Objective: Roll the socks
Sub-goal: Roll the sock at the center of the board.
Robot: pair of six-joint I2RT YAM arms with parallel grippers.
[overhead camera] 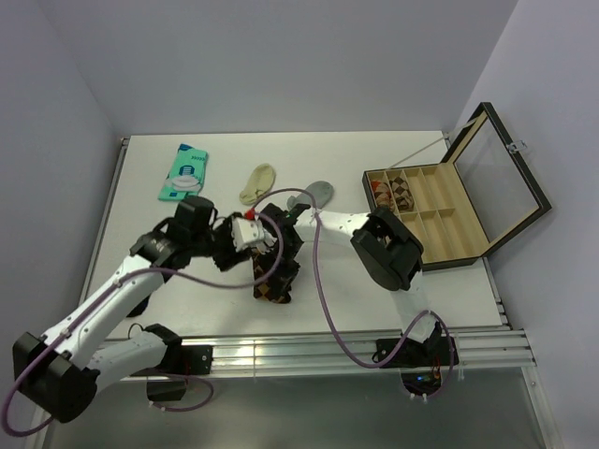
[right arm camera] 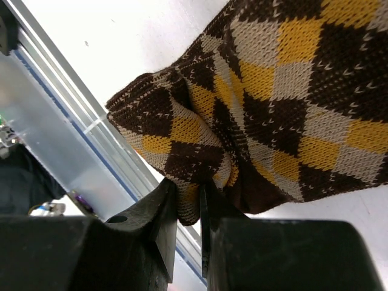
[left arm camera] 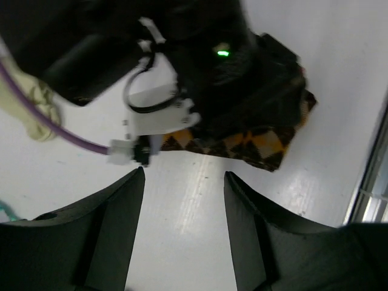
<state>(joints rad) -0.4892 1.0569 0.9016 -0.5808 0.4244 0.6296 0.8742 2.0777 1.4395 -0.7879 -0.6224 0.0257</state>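
The dark-brown argyle sock lies bunched near the table's front edge. My right gripper is shut on a fold of its fabric, reaching down onto it from above. My left gripper is open with only bare table between its fingers, a little short of the argyle sock. It sits just left of the sock. A cream sock and a grey sock lie flat farther back, apart from both grippers.
A teal-and-white packet lies at the back left. An open compartment box with its lid raised stands at the right, rolled socks in its left cells. A metal rail runs along the front edge.
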